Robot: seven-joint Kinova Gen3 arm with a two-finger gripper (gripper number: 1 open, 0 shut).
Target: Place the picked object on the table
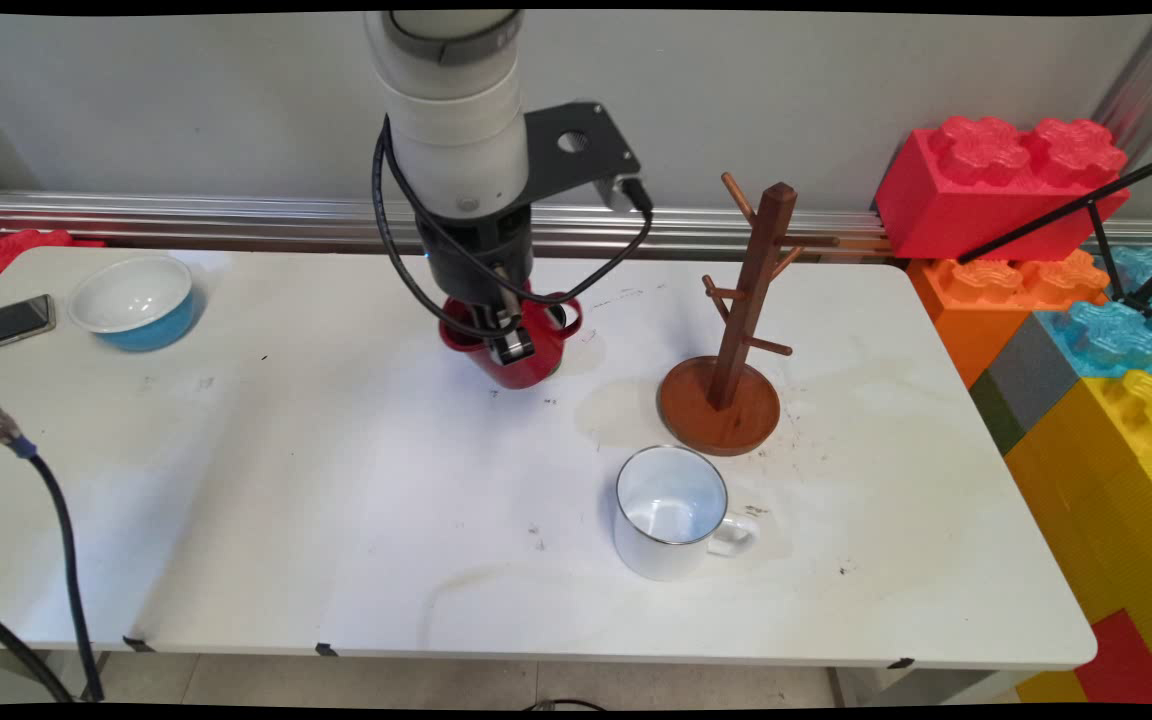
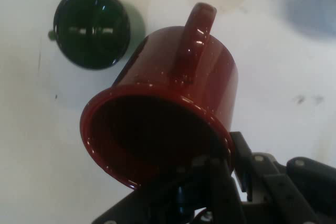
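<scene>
Left of wooden mug tree [image 1: 748, 300], claw [image 1: 508, 345] clamped on red mug [image 1: 516, 350] rim, tilted w/ handle free; dark green cup [image 2: 92, 27] beside, white mug [image 1: 671, 512] nearer.

white table [image 1: 336, 560], grey wall [image 1: 236, 100], tiled floor [image 1: 436, 685]

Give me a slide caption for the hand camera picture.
The hand grips the rim of a tilted red mug above the white table, with a dark green cup beside it.
</scene>
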